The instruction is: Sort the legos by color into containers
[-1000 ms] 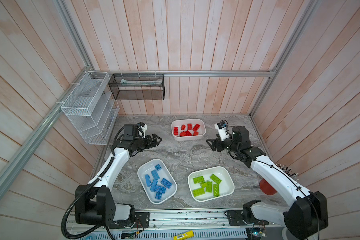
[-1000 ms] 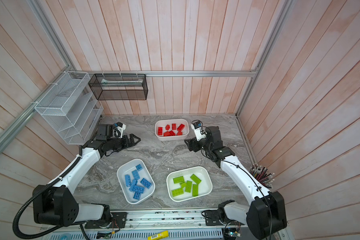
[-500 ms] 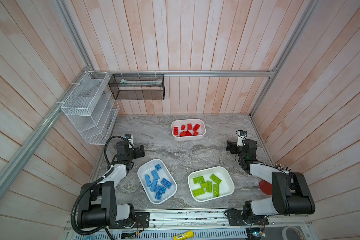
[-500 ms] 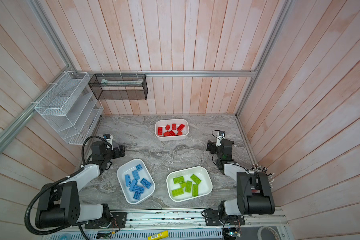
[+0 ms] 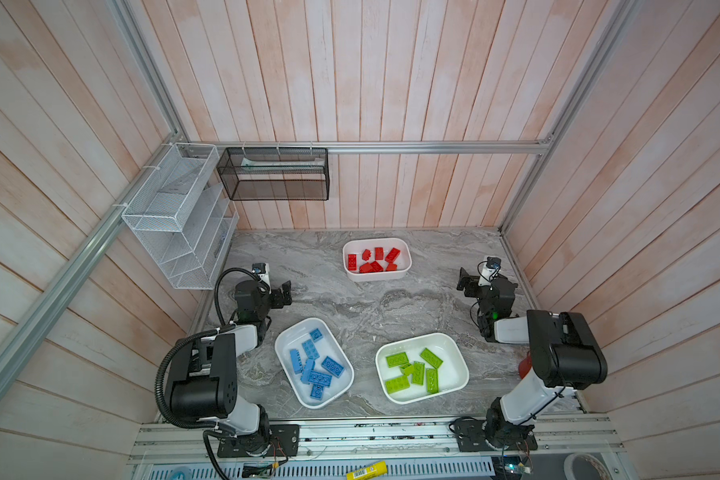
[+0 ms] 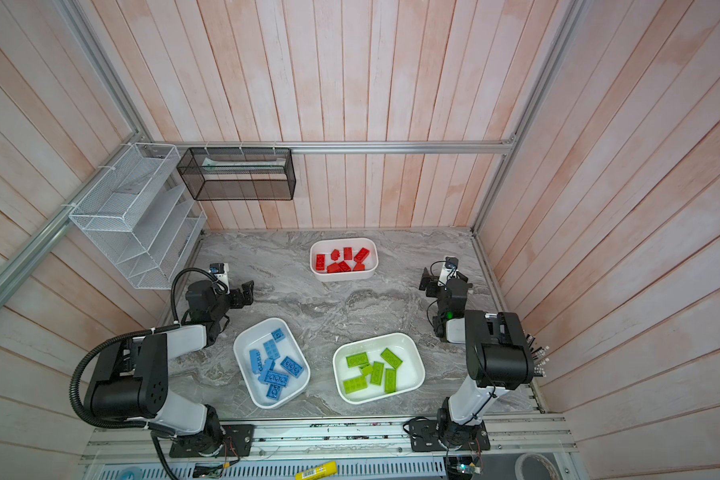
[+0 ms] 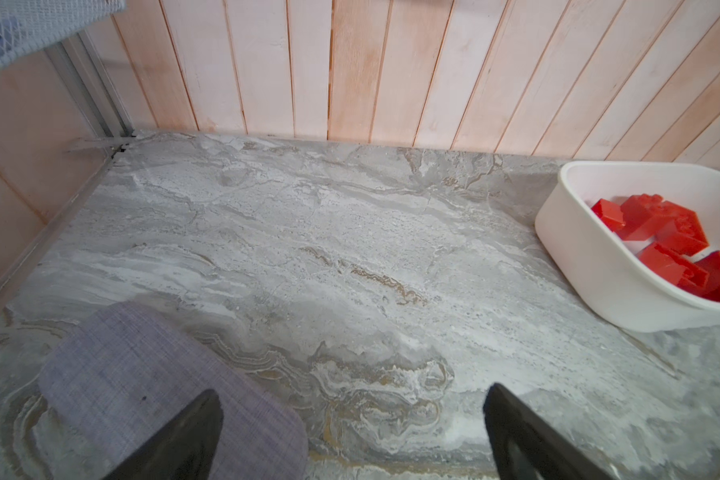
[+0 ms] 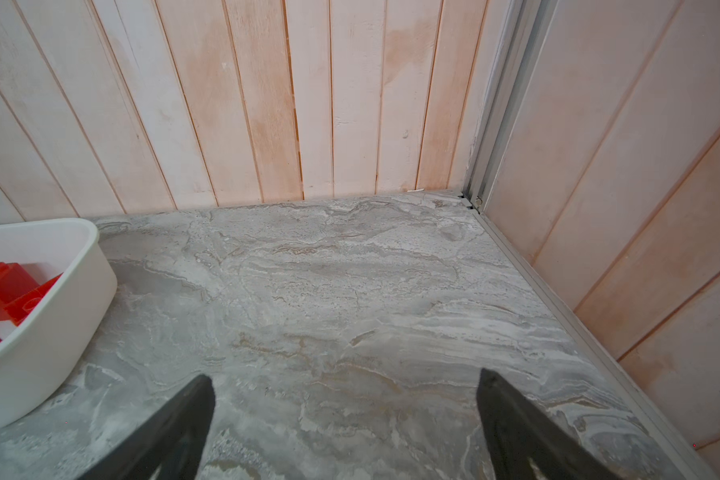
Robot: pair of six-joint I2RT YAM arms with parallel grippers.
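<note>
Nearest the front rail, two white tubs sit side by side on the grey marbled bench. The left tub holds the blue legos in a loose heap, and the right tub holds the lime green legos, lying mostly flat; each tub carries one colour only. Just beyond them, at the bench's two side edges, both arms are folded back over their bases. The left tool hangs low over the bench with its jaws spread wide and empty, its dark fingertips far apart in the left wrist view. The right tool mirrors it on the opposite side, jaws likewise spread and gripping nothing. Farther back, between the two tools and well apart from each, the third tub stands near the back wall with the red legos piled inside. Beyond it, a white mesh rack and a black mesh basket hang on the plank walls.
</note>
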